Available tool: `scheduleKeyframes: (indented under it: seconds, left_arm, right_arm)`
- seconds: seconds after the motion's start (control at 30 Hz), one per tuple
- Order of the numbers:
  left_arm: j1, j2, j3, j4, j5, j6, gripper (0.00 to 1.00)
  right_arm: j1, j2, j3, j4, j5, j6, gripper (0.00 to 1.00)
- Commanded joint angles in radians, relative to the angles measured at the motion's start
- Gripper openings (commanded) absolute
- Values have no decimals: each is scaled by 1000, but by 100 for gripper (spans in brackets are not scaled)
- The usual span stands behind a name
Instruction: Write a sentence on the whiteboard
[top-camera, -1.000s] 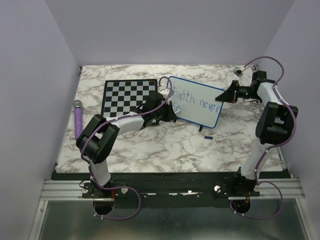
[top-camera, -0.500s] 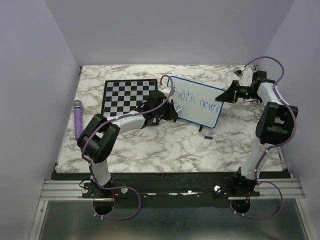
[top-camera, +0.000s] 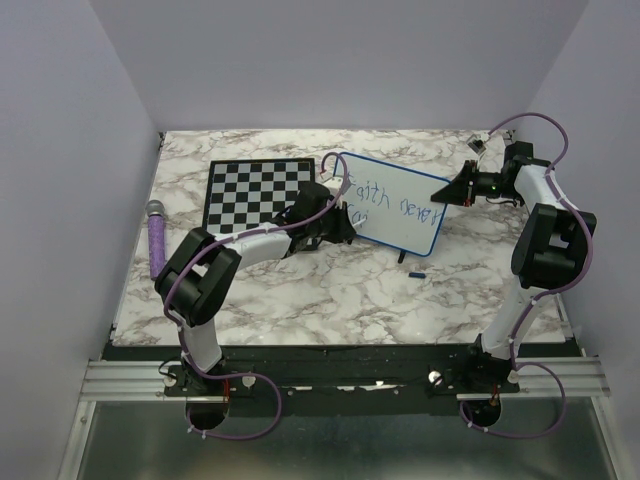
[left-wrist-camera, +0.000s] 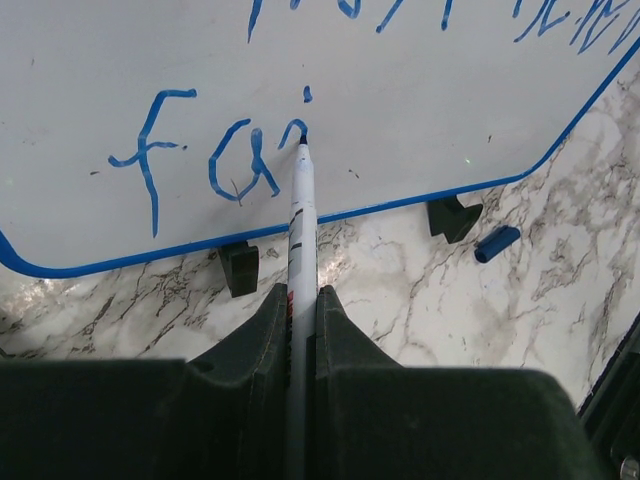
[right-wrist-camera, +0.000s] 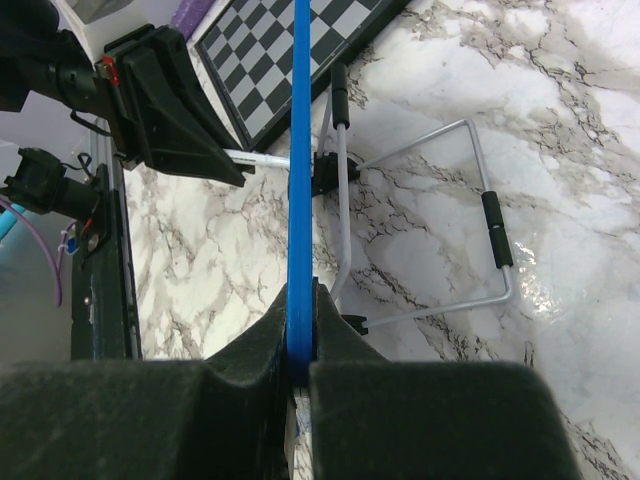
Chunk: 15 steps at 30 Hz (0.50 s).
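The whiteboard (top-camera: 402, 232) stands tilted on the marble table, blue-framed, with small black feet. Its sentence (top-camera: 398, 203) reads "Faith never" on the top line in blue. Below it in the left wrist view are the letters "fai" (left-wrist-camera: 215, 150). My left gripper (left-wrist-camera: 302, 292) is shut on a white marker (left-wrist-camera: 301, 205), whose tip touches the board just under the dot of the "i". From above, that gripper (top-camera: 340, 222) sits at the board's lower left corner. My right gripper (right-wrist-camera: 301, 292) is shut on the board's blue right edge (right-wrist-camera: 300, 140), as seen from above (top-camera: 452, 190).
A black-and-white chessboard (top-camera: 255, 192) lies just left of the whiteboard. A purple cylinder (top-camera: 157, 240) rests by the left wall. The blue marker cap (top-camera: 418, 272) lies on the table in front of the board. A wire stand (right-wrist-camera: 440, 200) props the board from behind.
My left gripper has shifted slightly with the marker along the board's lower line. The right arm and the board have not moved.
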Motion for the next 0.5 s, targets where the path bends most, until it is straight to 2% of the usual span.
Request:
scheduleKeyframes:
  seconds: [0.0,0.47]
  left_arm:
    - [-4,0,-30,-8,-22,-5,0]
    - [-8,7,-30,-33,4,8,0]
  right_arm:
    - [4,11,27,-4,3,-33,0]
    - [4,9,29,-4,2,-32,0]
